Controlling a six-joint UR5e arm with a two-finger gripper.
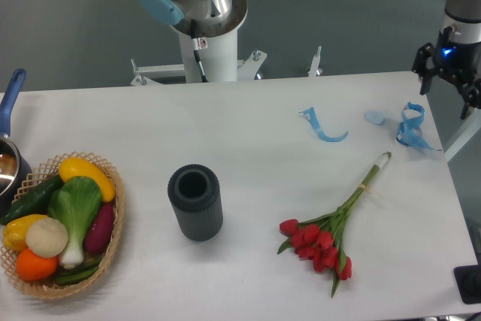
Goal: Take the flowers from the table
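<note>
The flowers [325, 242] are a small bunch of red tulips lying flat on the white table [248, 133] at the front right. Their thin green stems run up and to the right, ending near the right edge. My gripper [446, 80] hangs above the table's far right corner, well behind the stem ends and apart from them. Its dark fingers [421, 71] stand spread, and nothing is between them.
A dark ribbed cylinder [195, 202] stands upright left of the tulips. Curly blue ribbon pieces [325, 127] [412, 127] lie behind the stems. A wicker basket [111, 242] of vegetables sits at the front left, with a blue-handled pot [9, 159] behind it.
</note>
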